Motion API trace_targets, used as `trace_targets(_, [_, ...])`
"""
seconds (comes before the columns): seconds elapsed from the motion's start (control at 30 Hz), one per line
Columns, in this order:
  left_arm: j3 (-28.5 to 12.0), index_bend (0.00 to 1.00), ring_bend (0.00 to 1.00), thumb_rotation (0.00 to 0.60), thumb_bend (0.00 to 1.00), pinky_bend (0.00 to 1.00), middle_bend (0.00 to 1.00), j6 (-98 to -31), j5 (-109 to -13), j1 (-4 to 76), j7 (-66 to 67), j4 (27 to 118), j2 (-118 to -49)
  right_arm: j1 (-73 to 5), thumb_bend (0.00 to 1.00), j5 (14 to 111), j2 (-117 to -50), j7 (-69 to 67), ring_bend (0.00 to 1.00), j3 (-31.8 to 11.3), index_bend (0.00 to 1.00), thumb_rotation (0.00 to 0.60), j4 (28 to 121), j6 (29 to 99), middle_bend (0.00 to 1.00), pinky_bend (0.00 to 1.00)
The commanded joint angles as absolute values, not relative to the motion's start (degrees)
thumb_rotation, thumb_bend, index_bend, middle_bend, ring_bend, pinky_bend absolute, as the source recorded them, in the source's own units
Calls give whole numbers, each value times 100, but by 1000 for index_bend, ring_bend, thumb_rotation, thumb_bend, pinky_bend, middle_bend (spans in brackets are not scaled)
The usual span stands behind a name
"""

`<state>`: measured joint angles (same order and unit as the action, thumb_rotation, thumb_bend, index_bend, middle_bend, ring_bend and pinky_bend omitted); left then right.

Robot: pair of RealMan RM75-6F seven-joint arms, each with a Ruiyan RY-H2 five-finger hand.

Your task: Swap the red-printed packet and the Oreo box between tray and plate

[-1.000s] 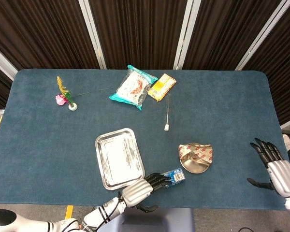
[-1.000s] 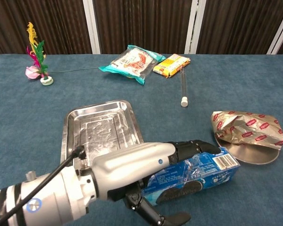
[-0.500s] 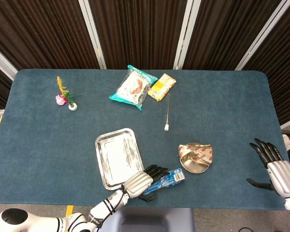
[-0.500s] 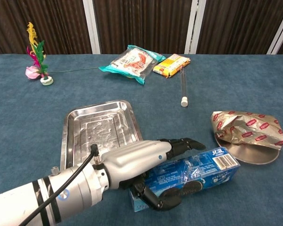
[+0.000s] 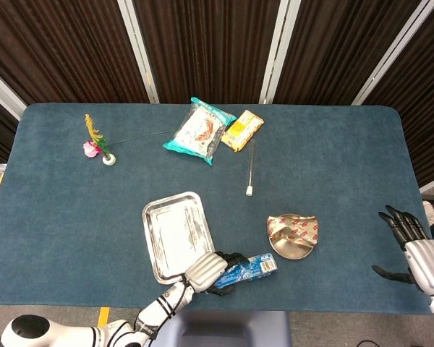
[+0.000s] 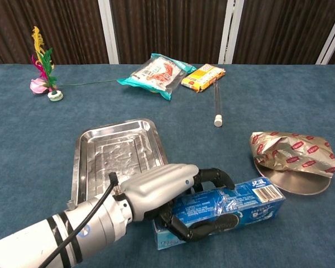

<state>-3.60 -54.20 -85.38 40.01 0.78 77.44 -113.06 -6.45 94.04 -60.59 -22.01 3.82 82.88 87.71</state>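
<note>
The blue Oreo box [image 6: 234,205] [image 5: 252,269] lies on the cloth near the table's front edge, between tray and plate. My left hand [image 6: 167,195] [image 5: 211,269] grips its left end, fingers curled over the top and thumb against its near side. The red-printed gold packet [image 6: 293,149] [image 5: 296,230] rests on the round metal plate [image 6: 293,183] [image 5: 293,251] at the right. The steel tray [image 6: 118,155] [image 5: 176,235] stands bare to the left. My right hand [image 5: 414,249] hovers open at the far right edge, away from everything.
At the back lie a teal snack bag [image 5: 197,130], an orange packet [image 5: 242,130] and a thin rod with a white tip [image 5: 251,172]. A feathered shuttlecock toy [image 5: 98,144] sits back left.
My left hand's fingers have curled from lying flat over the Oreo box to wrapping round it. The right hand has barely moved.
</note>
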Motion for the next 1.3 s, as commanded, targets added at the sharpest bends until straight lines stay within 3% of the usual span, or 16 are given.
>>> trace_targets(0.03, [-421,728,499,600,427,668,711,-5718,-8656,3926,-53,7730,-11336,-645,196,9410,-6069,-2171,0,372,0,600,8299,8740,0,0])
trace_targets(0.17, [-383,766,595,600,478,849,759,-5913,-8734,3855,-118,7807,-11254,-654,196,9412,-6088,-2097,0,364,0,600,8332,8664,0,0])
trace_targets(0.33, [-364,779,652,600,556,982,772,-6235,-8970,3809,-271,7904,-11085,-663,196,9465,-6104,-2014,0,376,0,600,8360,8596,0,0])
trace_targets(0.63, [-590,788,665,600,579,1000,773,-6839,-9438,3854,-539,7696,-10071,-655,196,9483,-6105,-1907,0,374,0,600,8403,8521,0,0])
trace_targets(0.73, [-419,778,660,600,567,1000,756,-6961,-9543,3793,-1246,7166,-9805,-630,196,9485,-6109,-1861,0,355,0,600,8430,8563,0,0])
trace_targets(0.83, [-170,707,605,600,491,995,680,-7132,-9673,3683,-1902,6562,-9734,-605,197,9519,-6121,-1804,0,351,0,600,8444,8611,0,0])
trace_targets(0.9, [-50,614,523,600,450,915,596,-7157,-9700,3638,-2223,6254,-9754,-597,196,9553,-6124,-1760,0,364,0,600,8465,8616,0,0])
trace_targets(0.97, [49,365,290,600,399,630,353,-6937,-9623,3648,-2411,6098,-9718,-582,196,9590,-6150,-1671,0,369,0,600,8493,8641,0,0])
trace_targets(1.07, [36,60,50,600,355,334,93,-6821,-9489,3631,-2320,6135,-9667,-562,197,9673,-6196,-1544,0,400,0,600,8529,8665,0,0])
trace_targets(1.1, [33,10,11,600,347,239,38,-6815,-9473,3626,-2246,6178,-9631,-558,197,9694,-6207,-1507,0,408,0,600,8532,8669,0,0])
trace_targets(1.17, [20,0,0,600,341,124,0,-6789,-9406,3600,-2025,6346,-9512,-551,197,9718,-6234,-1429,0,415,0,600,8540,8667,0,0])
trace_targets(1.3, [36,0,0,600,340,63,0,-6850,-9277,3455,-1718,6998,-9116,-543,196,9730,-6240,-1348,0,426,0,600,8563,8644,0,0])
